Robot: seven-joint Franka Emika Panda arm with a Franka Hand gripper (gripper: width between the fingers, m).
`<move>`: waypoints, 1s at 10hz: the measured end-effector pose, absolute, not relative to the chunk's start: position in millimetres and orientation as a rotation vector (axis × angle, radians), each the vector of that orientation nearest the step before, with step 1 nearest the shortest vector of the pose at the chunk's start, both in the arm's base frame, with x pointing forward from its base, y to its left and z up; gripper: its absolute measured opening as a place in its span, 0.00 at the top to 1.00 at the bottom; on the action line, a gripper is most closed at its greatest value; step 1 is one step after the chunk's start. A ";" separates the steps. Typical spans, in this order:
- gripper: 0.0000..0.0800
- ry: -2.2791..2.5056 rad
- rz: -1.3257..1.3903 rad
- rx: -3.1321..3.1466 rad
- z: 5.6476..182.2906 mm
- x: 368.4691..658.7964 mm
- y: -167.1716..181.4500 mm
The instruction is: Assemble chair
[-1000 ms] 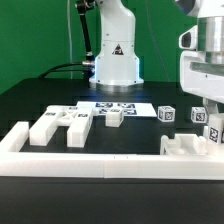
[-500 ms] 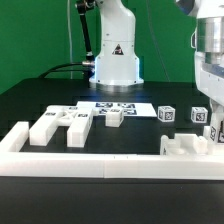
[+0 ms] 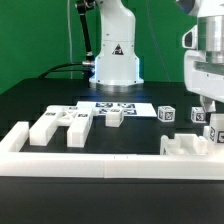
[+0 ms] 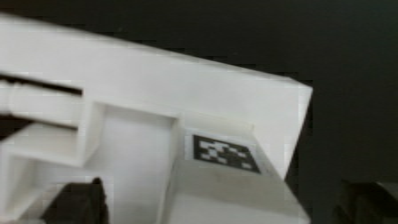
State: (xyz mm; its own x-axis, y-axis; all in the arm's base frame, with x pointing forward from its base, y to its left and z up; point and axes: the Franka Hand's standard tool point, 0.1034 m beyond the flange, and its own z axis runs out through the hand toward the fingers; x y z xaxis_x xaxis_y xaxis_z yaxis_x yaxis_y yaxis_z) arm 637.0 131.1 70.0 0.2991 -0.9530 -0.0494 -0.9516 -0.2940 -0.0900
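Lying unjoined on the black table (image 3: 30,100), the chair pieces (image 3: 62,124) spread in a row just behind the border rail (image 3: 90,162) along the table's near edge. A slotted cluster (image 3: 46,130) sits toward the exterior view's left and a small block (image 3: 113,117) sits mid-table. The tagged cubes (image 3: 167,113) are toward the exterior view's right, and a notched piece (image 3: 184,146) is just behind the rail by the near corner on that side. The gripper (image 3: 205,103) hangs over a tagged white piece by that corner, its fingers spread wide and released. The wrist view shows a white piece (image 4: 160,110) bearing a square tag (image 4: 222,151), the rail's corner and bare black table. Every tag is a black-and-white pattern; no letters can be read. The marker board (image 3: 118,105) lies flat before the robot base (image 3: 115,65), which carries a dark triangle label (image 3: 117,48). Bare tabletop lies behind the slotted cluster toward the far edge and between small block and cubes.
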 end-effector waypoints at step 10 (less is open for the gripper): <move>0.19 0.458 -0.105 -3.030 72.5 639.3 132.1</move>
State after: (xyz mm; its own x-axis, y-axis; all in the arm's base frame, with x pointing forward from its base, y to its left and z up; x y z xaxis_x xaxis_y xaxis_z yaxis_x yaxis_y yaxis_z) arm 639.3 132.1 72.5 0.9531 -0.2975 0.0564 -0.2923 -0.9525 -0.0850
